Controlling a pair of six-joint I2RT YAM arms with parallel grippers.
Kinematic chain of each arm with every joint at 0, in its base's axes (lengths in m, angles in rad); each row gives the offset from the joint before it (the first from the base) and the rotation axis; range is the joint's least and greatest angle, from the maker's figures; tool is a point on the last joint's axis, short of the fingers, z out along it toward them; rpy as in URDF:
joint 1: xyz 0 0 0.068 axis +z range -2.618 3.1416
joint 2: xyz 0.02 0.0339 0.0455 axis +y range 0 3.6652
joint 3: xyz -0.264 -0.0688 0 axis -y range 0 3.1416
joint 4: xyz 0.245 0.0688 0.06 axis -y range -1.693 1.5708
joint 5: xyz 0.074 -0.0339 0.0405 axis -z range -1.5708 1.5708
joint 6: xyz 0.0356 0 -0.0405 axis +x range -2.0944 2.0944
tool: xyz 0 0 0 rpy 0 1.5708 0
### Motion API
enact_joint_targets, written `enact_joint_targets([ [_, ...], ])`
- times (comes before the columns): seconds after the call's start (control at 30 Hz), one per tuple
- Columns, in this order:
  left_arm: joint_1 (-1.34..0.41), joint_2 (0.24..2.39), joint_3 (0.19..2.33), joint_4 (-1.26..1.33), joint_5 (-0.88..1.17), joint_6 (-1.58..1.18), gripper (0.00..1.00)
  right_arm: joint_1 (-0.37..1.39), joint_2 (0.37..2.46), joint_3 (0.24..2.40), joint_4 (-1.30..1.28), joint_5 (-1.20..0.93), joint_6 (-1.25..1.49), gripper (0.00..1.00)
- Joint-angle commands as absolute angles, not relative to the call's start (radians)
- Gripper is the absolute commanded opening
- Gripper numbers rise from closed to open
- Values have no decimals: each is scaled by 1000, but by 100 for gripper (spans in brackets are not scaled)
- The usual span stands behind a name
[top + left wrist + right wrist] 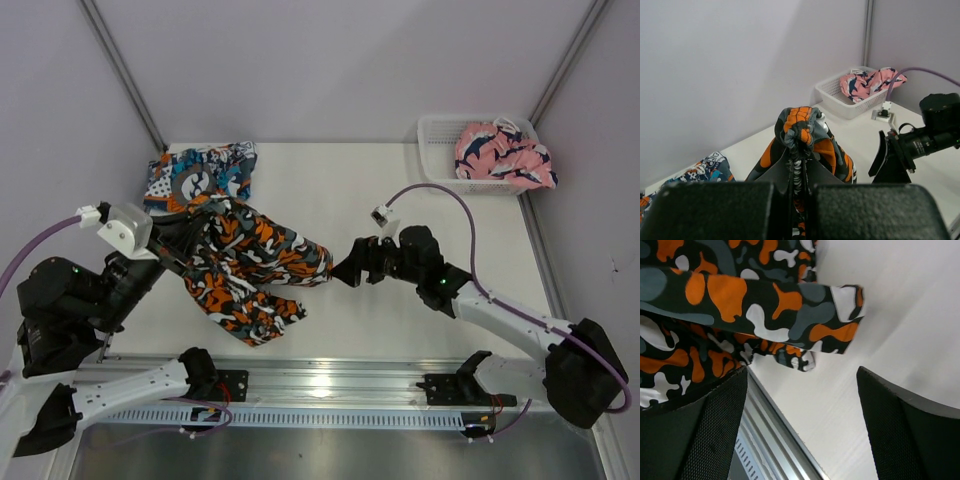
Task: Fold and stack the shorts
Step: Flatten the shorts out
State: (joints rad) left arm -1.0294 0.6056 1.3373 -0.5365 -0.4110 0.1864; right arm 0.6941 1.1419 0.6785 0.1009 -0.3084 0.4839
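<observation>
above the white tabletop [400, 200] nearest you hang the blotched shorts [255, 265], a bunch of them pinched tight in your left gripper [798, 160]; your right gripper [345, 268] gapes just beside the free leg end; folding looks underway, so grab that end next; teal shorts [205, 175] lie further back.

Above the tabletop [380, 200], the near shorts [250, 265] hang left of centre, the far shorts [205, 172] lying on it behind them. The left tool [185, 255] sits at the near pair's left edge, the right tool [345, 268] just right of it. A basket [432, 128] stands far right, a garment [500, 155] in it
</observation>
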Motion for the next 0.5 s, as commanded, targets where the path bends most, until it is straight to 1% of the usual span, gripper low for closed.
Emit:
enact_joint_targets([
  [0.0, -1025, 580, 1341, -506, -391, 230, 2, 687, 1190, 648, 328, -448, 557, 89],
  [0.07, -1023, 577, 1342, -514, -391, 233, 2, 667, 1222, 620, 450, -489, 577, 89],
  [0.1, -1025, 577, 1351, -515, -394, 233, 2, 634, 1238, 597, 497, -555, 621, 90],
  [0.23, -1025, 577, 1374, -523, -391, 236, 2, 574, 1310, 549, 696, -636, 727, 90],
  [0.43, -1025, 574, 1388, -532, -380, 238, 1, 543, 1518, 557, 983, -721, 886, 90],
  [0.47, -1025, 574, 1387, -534, -380, 238, 0, 538, 1582, 557, 1068, -742, 911, 90],
])
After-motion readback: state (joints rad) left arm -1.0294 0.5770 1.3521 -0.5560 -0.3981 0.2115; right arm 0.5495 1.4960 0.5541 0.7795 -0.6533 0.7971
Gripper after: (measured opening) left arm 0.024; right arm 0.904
